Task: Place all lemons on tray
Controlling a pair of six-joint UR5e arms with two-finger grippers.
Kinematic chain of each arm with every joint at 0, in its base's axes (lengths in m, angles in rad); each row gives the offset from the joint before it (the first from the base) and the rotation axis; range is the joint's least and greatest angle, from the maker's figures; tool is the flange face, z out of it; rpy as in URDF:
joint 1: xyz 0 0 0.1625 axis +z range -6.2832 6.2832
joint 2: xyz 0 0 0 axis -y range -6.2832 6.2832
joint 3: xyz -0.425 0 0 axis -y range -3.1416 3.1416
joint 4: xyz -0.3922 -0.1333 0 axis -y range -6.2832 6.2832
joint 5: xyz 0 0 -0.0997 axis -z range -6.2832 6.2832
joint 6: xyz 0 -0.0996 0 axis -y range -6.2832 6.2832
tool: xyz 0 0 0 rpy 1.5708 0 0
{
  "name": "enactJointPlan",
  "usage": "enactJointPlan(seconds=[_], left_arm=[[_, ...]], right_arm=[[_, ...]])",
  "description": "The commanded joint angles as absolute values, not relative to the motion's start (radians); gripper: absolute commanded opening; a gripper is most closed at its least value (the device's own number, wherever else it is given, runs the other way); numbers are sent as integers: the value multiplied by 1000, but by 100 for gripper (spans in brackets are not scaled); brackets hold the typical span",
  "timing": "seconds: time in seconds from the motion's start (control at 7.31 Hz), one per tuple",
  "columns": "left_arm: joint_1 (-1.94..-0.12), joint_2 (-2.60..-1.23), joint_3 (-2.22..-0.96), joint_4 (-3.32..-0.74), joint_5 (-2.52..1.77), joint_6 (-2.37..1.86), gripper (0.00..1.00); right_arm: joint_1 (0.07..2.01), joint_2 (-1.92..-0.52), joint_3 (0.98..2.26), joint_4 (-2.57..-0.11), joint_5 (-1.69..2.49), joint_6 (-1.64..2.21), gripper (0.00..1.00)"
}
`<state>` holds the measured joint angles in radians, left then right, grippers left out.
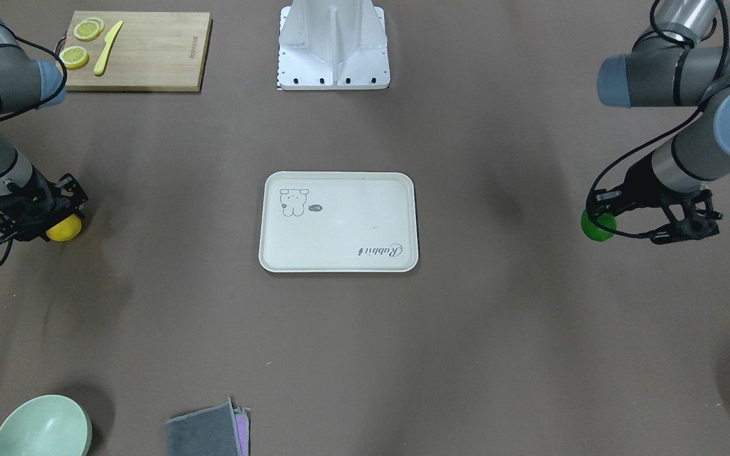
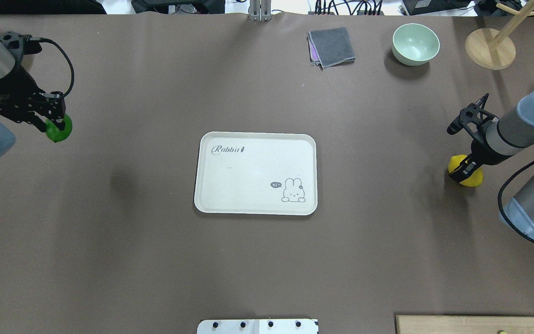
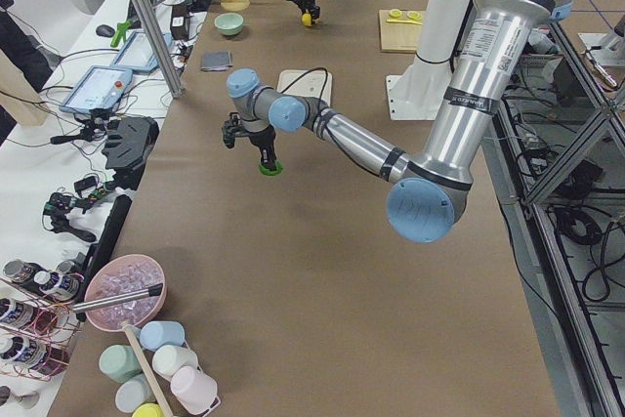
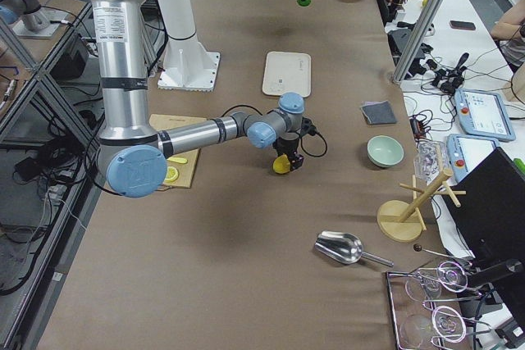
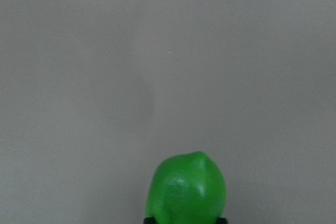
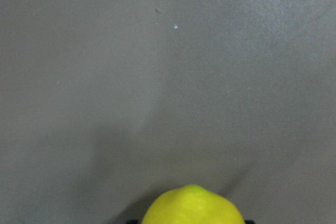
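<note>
Tabletop (image 2: 267, 269); left end effector (image 2: 54, 124) raised, tight on green lemon (image 2: 61, 132), right end effector (image 2: 464, 170) low on yellow lemon (image 2: 474, 179)

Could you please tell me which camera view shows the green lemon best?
The left wrist view: the green lemon is large and close, pointed end clear. Overhead and front views show it partly under the left claw; side views, small.

A pale wooden cutting board (image 1: 149, 54) lies at one table corner, carrying thin round lemon slices (image 1: 89, 28) and a small yellow plastic knife (image 1: 108, 47). On the opposite side, a mint-green bowl (image 2: 415, 44) sits between a folded grey cloth (image 2: 332, 46) and a round-based wooden rack (image 2: 489, 48). A metal scoop (image 4: 340, 246) lies near the rack.
</note>
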<state>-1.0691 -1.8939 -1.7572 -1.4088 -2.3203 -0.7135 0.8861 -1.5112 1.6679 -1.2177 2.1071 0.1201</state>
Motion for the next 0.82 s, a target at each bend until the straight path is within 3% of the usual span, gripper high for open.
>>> enactJointPlan(seconds=[0.0,0.27,0.68], left_arm=[[-1103,-1897,-1870,-1257,-2321,-689,0],[-1108,-1975,-1908,-1111,-2321,-689,0],[-1101,-2103,-1841,-1054,-2319,-712,0]], right_arm=[[922,-1508,1660,-1216,2186,149,18],[963,-1500,1750,-1216,2223,172,18],[939,-1392,1821,-1210,2233,316,19]])
